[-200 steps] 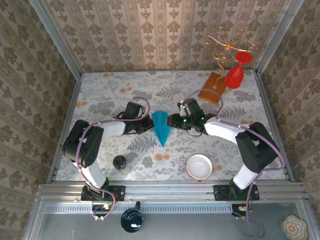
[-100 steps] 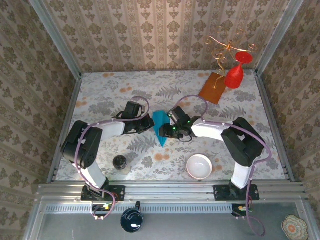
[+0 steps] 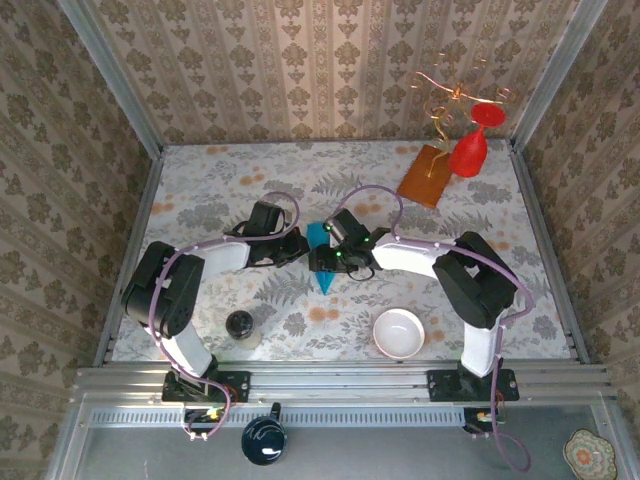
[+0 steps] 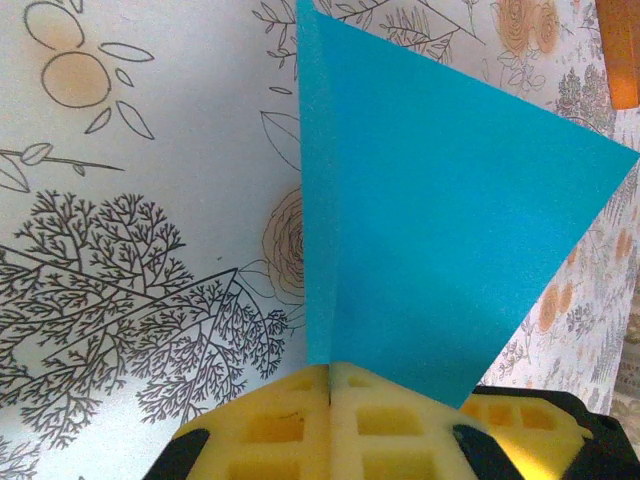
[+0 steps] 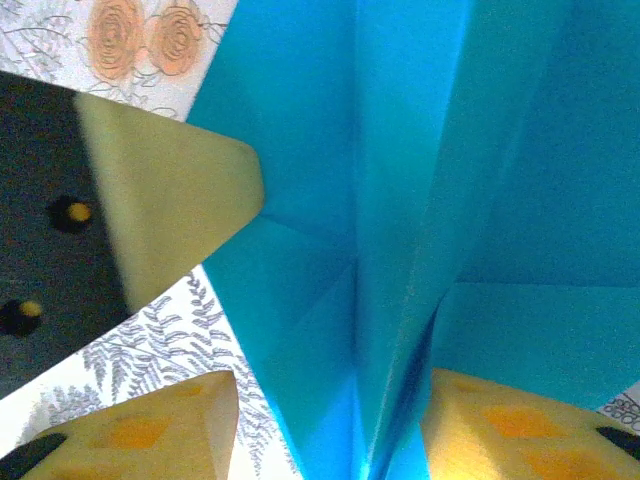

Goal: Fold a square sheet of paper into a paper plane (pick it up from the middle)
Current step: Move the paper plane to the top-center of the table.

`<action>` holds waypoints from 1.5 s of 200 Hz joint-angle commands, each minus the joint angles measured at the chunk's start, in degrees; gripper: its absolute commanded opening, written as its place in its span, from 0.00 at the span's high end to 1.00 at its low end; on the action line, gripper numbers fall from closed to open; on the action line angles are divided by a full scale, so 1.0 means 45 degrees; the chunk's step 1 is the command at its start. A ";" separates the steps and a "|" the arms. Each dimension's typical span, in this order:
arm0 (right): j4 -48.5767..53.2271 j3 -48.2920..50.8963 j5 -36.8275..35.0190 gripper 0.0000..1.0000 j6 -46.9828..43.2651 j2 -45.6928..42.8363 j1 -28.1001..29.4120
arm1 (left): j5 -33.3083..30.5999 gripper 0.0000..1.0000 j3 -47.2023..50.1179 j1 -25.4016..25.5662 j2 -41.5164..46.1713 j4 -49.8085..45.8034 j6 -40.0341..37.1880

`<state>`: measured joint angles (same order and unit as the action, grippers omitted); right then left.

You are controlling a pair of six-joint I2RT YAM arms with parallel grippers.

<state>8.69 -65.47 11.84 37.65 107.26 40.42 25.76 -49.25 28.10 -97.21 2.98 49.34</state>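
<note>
The left gripper (image 4: 330,375), its arm reaching low toward mid-table, has its yellow pads pinched tight on the edge of the teal-blue, pointed paper plane (image 3: 317,235). The right gripper (image 5: 330,425), arm bent in from the opposite side, stands parted astride the plane's raised crease (pad contact is hard to judge). The plane lies between the two grippers on the white floral-printed tabletop (image 3: 460,250), which is walled by brown damask wallpaper (image 3: 320,70). The plane's tip points toward the near edge.

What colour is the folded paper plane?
Teal-blue; the paper plane shows best in the left wrist view.
</note>
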 commanded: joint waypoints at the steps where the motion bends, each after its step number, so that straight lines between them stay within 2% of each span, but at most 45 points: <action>1: 0.0696 -0.0323 -0.0508 0.48 -0.0378 0.0241 0.0040 | 0.0208 1.00 -0.0388 0.0084 0.0215 -0.0282 0.0001; 48: 0.1154 -0.0528 -0.0943 0.59 -0.0397 0.0336 0.0040 | 0.0233 0.98 -0.0421 0.0089 0.0214 -0.0328 -0.0025; 98: 0.1536 -0.0819 -0.1048 0.68 -0.0329 0.0646 0.0060 | 0.0136 0.90 -0.0422 0.0084 0.0254 -0.0443 -0.0063; 155: 0.2268 -0.1224 -0.1699 0.83 -0.0392 0.0730 0.0030 | -0.0900 0.66 -0.0230 -0.0367 0.1172 -0.1886 -0.0897; 158: 0.2327 -0.1258 -0.1769 0.84 -0.0409 0.0724 0.0032 | -0.0941 0.65 -0.0200 -0.0727 0.1236 -0.1973 -0.0947; 187: 0.2993 -0.1596 -0.2504 0.89 -0.0716 0.0620 -0.0013 | -0.1340 0.57 0.0280 -0.1579 0.2067 -0.2634 -0.1395; 212: 0.3433 -0.1888 -0.3213 0.90 -0.1130 0.0394 -0.0231 | -0.2026 0.49 0.0766 -0.2336 0.2871 -0.3495 -0.1960; 233: 0.3700 -0.2410 -0.3504 0.90 -0.1480 0.0473 -0.0638 | -0.2919 0.39 0.1136 -0.2790 0.3612 -0.4334 -0.2577; 261: 0.4166 -0.3635 -0.3582 0.89 -0.2004 0.1357 -0.1272 | -0.4069 0.23 0.1633 -0.3095 0.4607 -0.5085 -0.3155; 300: 0.5360 -0.5633 -0.3645 0.87 -0.2769 0.2845 -0.2063 | -0.4736 0.11 0.2190 -0.3209 0.5651 -0.5341 -0.3518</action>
<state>26.28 -86.37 -2.46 28.73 115.98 32.73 8.36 -40.75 14.15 -74.24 -18.13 36.16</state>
